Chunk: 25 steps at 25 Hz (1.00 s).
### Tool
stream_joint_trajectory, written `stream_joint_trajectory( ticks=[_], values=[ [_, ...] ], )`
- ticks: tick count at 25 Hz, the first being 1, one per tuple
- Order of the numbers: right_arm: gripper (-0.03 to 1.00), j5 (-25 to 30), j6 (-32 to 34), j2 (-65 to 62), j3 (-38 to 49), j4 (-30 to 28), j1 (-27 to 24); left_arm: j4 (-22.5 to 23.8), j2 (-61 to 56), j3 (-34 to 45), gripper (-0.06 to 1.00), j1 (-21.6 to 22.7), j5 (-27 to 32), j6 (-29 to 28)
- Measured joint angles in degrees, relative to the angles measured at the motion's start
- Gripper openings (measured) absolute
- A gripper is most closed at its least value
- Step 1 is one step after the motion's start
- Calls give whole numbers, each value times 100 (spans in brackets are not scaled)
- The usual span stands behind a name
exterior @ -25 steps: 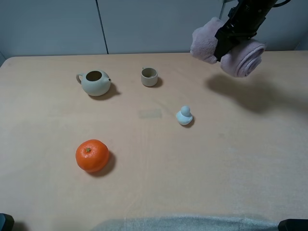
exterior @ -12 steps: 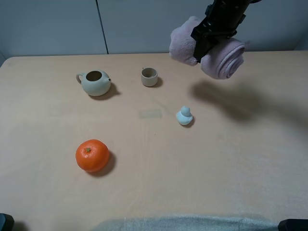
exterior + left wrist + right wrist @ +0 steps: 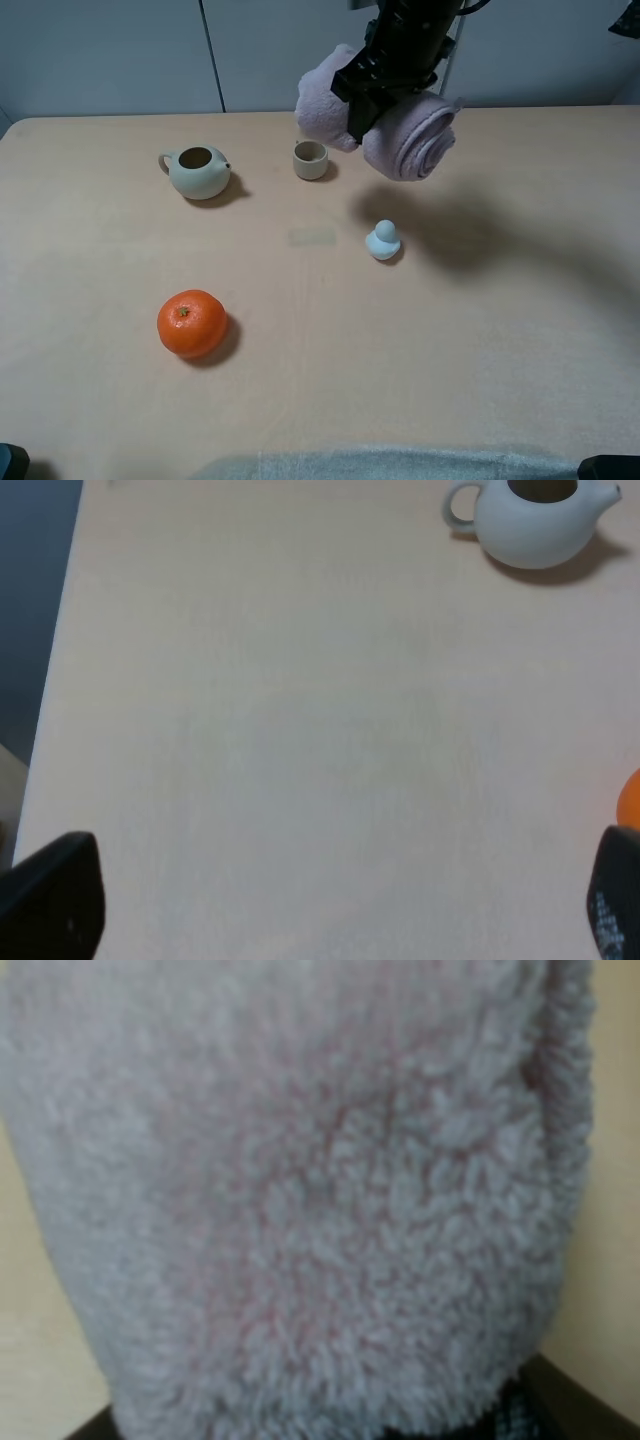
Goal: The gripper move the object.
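Observation:
The object, a mauve-pink rolled towel (image 3: 412, 138), hangs in the air above the back middle of the table, near the cup. My right gripper (image 3: 365, 103) is shut on its middle, and its dark fingers split the towel into two bulging lobes. In the right wrist view the towel (image 3: 300, 1190) fills almost the whole picture and hides the fingers. My left gripper (image 3: 330, 910) stands open over bare table, with only its two dark fingertips (image 3: 55, 900) showing at the picture's edges and nothing between them.
A pale teapot (image 3: 198, 172) stands at the back left, also visible in the left wrist view (image 3: 535, 525). A small cup (image 3: 310, 159) stands left of the towel. A pale blue duck (image 3: 383, 241) sits just below the towel. An orange (image 3: 191, 323) lies at the front left.
My right gripper has carried the towel steadily leftwards from the back right, and its shadow has slid left towards the duck. Nothing else has moved.

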Motion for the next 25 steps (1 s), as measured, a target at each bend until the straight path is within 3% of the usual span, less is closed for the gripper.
stream_joint_trajectory(
  ticks=[10,25],
  values=[
    [36,-30,567,42,-768,-78,817,0,0,0,96,0,0,0],
    [36,318,713,1154,-2542,-106,1717,0,0,0,96,0,0,0]
  ],
)
